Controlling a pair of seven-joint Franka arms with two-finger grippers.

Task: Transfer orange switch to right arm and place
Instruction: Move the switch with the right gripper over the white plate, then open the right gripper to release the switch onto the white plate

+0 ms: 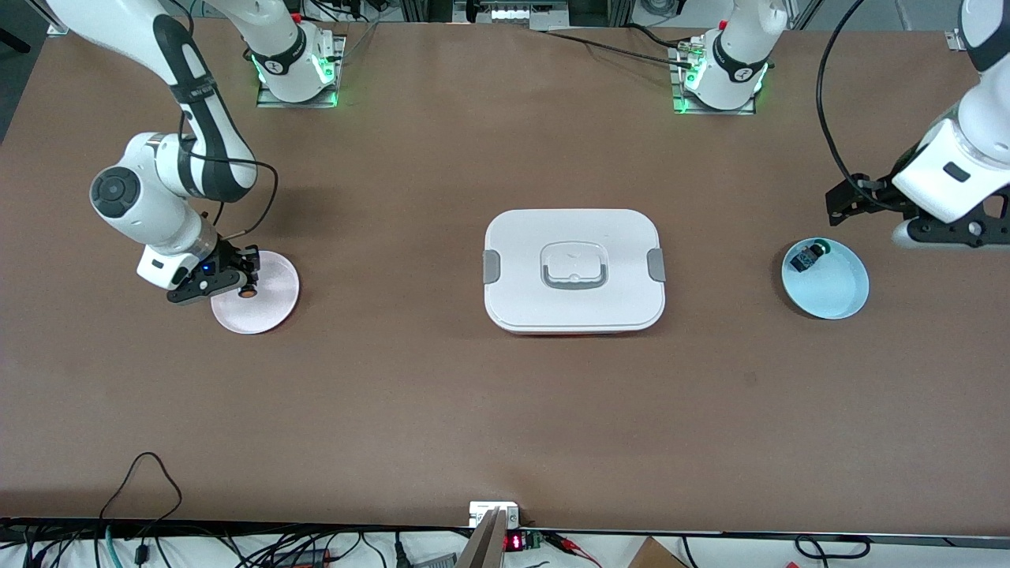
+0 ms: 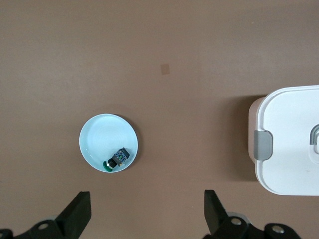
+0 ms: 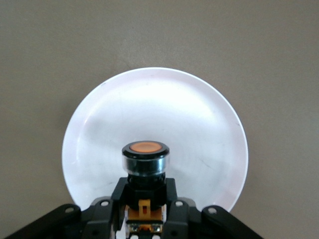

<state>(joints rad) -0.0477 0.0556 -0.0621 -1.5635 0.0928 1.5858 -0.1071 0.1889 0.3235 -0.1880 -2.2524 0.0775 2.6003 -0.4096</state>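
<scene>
My right gripper (image 1: 241, 284) is shut on the orange switch (image 1: 247, 293) and holds it low over the pink plate (image 1: 268, 309) at the right arm's end of the table. In the right wrist view the fingers (image 3: 118, 195) clamp the switch's black body, and its orange cap (image 3: 146, 148) faces the camera. I cannot tell if the switch touches the plate. My left gripper (image 1: 846, 202) is open and empty over bare table beside the light blue plate (image 1: 836, 292); in the left wrist view its gripper (image 2: 145, 205) is spread wide.
The light blue plate (image 2: 97, 137) holds a black switch with a green cap (image 1: 808, 257), also seen in the left wrist view (image 2: 117, 158). A white lidded container (image 1: 574, 229) with grey latches sits mid-table; its corner shows in the left wrist view (image 2: 289, 134).
</scene>
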